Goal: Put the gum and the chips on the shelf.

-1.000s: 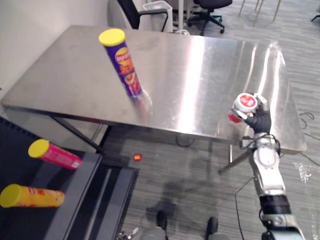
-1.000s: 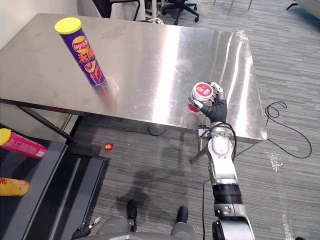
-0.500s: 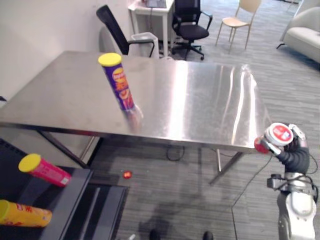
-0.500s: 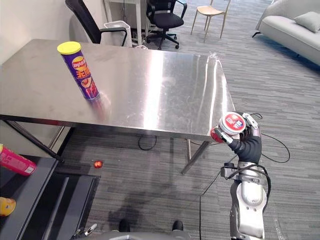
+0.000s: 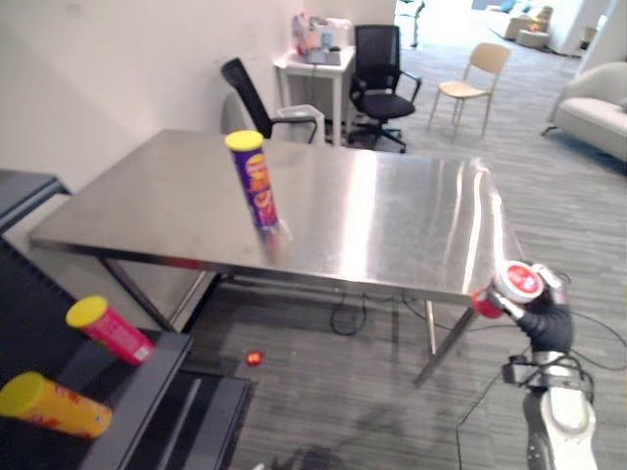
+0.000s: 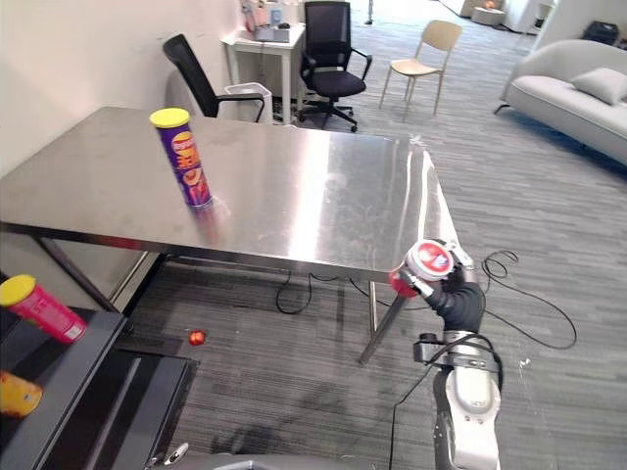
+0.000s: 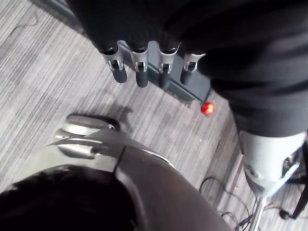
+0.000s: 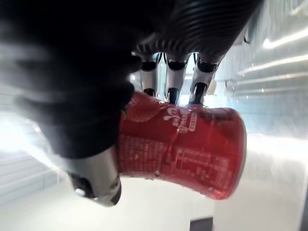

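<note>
Left hand (image 7: 138,72): fingers loose, empty, over floor.
Shelf (image 5: 149,380), lower left: pink can (image 5: 108,330) and yellow can (image 5: 54,403), upright.
Right hand (image 6: 460,300): curled round red gum (image 6: 428,262), just off counter (image 5: 392,230) corner.
Chips (image 5: 256,181): upright on counter.

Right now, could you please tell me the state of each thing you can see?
Purple can: upright on the table, untouched.
Gum: lid up, held by the table's corner.
Right robot hand: shut on the gum.
Left robot hand: open, holding nothing.
Pink can: upright on the shelf.
Yellow can: upright on the shelf.
</note>
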